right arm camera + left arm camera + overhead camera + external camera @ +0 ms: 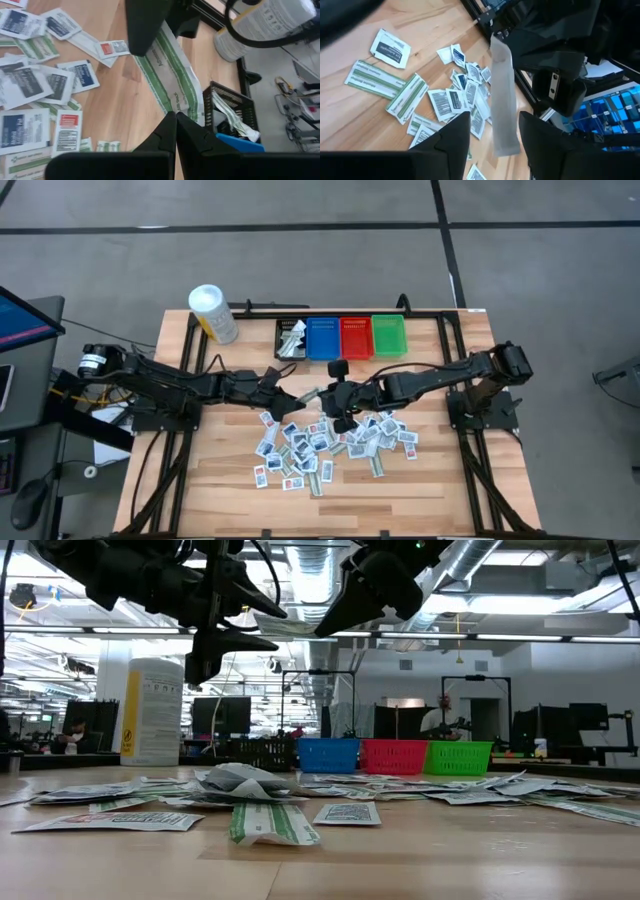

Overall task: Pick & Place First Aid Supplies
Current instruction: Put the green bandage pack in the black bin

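Green-striped packet (172,82) hangs between us: my right gripper (322,396) pinches it, left gripper (283,393) spread. Next, the black bin (291,338) at twelve o'clock.

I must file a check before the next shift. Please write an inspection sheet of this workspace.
Surface: wooden table, bare wood around the pile.
Job's things: loose packets piled mid-table; a few lie in the black bin; one long packet is in the air.
Clutter: white tub; blue bin, red bin, green bin.
Grippers: right gripper shut on the long packet; left gripper open around it.
Cables: cables run along the left arm.
Surroundings: monitor; workshop behind.
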